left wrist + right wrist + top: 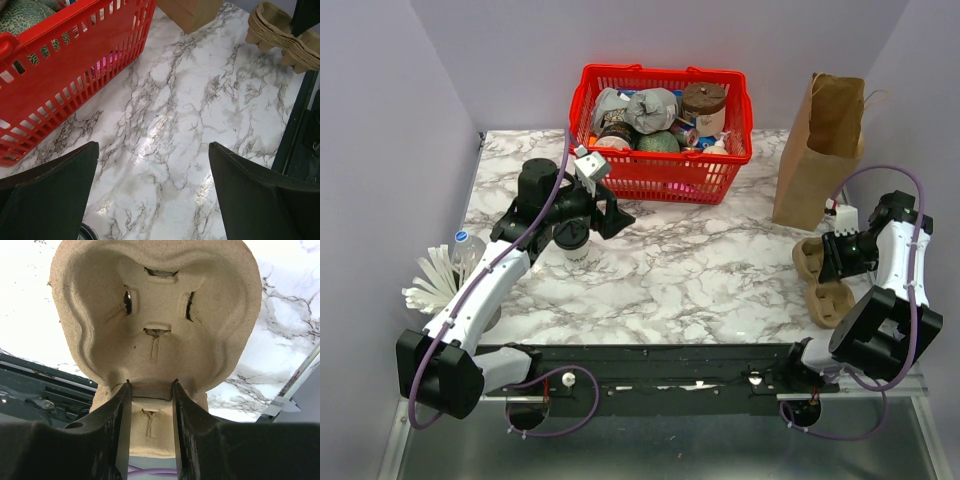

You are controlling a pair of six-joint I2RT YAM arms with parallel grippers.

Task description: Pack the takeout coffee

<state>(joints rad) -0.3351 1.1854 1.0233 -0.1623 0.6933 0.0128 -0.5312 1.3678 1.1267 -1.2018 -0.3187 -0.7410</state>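
L hand point(153, 150) open | coffee point(572, 242) under it | R hand point(150, 390) grips tray point(155, 315)

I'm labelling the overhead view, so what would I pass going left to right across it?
Bundle of white utensils → water bottle → coffee cup → red basket → paper bag. The cup tray overlaps the bag sideways, so it is left out.
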